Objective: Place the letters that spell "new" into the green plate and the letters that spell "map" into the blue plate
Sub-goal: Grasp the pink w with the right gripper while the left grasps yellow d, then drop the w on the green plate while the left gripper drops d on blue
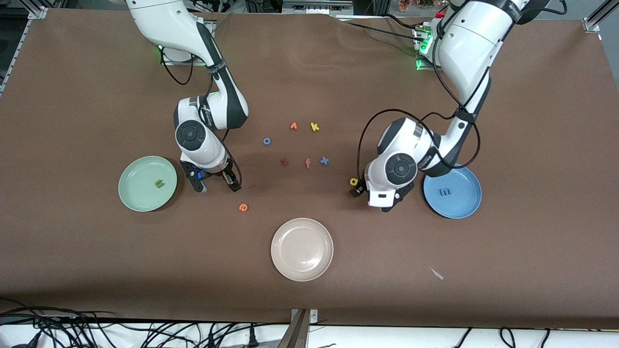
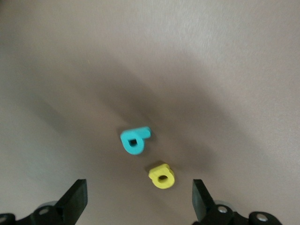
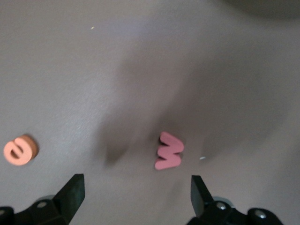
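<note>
Green n (image 1: 159, 183) in green plate (image 1: 136, 199); blue m (image 1: 445, 192) in blue plate (image 1: 464, 203). Left gripper (image 2: 139, 199) wide open, empty, over yellow a (image 2: 162, 176) beside teal p (image 2: 135, 140). Right gripper (image 3: 136, 194) wide open, empty, over salmon w (image 3: 169, 150), near orange e (image 3: 20, 150).

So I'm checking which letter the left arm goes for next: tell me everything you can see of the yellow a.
The yellow a is a tiny, thick foam letter with a round hole through its bowl and a short stub. It lies flat on the brown table, beside the teal p without touching it. The open left tool hangs over it, and nothing grips it. It is not in the blue plate.
</note>
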`<state>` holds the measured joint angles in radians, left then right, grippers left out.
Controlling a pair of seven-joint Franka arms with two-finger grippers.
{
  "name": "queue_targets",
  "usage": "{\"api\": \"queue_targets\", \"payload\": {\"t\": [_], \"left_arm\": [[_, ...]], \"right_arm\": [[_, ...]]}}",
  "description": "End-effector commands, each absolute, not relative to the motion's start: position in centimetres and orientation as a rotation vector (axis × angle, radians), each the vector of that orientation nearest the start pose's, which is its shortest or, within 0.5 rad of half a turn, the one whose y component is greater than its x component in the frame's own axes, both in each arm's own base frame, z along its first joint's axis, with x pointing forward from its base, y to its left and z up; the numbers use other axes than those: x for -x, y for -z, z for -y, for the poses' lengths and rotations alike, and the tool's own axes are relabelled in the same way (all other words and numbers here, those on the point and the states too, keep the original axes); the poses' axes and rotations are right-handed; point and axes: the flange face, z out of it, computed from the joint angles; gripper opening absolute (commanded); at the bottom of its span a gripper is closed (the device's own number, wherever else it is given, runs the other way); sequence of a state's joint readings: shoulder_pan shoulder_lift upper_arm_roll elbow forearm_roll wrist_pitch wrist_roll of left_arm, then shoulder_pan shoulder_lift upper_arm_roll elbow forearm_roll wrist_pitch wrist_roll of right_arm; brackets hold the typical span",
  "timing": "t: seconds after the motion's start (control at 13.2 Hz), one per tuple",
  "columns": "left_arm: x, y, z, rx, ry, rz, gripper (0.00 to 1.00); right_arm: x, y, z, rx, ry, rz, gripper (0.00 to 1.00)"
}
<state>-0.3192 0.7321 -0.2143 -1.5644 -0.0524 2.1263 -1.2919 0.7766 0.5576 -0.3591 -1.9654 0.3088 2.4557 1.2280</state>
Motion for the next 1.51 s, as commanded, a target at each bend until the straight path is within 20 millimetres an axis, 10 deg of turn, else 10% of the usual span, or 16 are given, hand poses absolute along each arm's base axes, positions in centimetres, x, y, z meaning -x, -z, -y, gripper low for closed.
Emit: {"api": "queue_targets", "payload": {"t": [0.0,0.38,0.61,0.98,1.21,1.44], "left_arm": [[-59.4,-19.4,34.9,2.767,-0.358,1.468,0.93],[-59.3,-17.8,34.5,2.667,-0.382,1.603,0.56],[-59.4,-17.3,34.9,2.662,-0.403,1.667,0.53],[-59.2,-16.7,35.1,2.664,-0.400,1.671,0.52],[-59.1,-16.7,35.2,2.665,-0.400,1.669,0.17],[-59.2,-16.8,35.1,2.669,-0.395,1.667,0.04]], "right_arm": [[-54.7,-19.0,-24.2,2.725,0.009,-1.550,1.00],[-54.3,-18.3,-23.5,2.714,0.044,-1.554,0.96],[-53.8,-17.7,-23.1,2.716,0.056,-1.554,0.85],[-53.7,-17.5,-23.4,2.730,0.051,-1.532,0.49],[-53.7,-17.4,-23.4,2.740,0.051,-1.518,0.26],[-53.4,-17.3,-24.0,2.755,0.042,-1.488,0.04]]}}
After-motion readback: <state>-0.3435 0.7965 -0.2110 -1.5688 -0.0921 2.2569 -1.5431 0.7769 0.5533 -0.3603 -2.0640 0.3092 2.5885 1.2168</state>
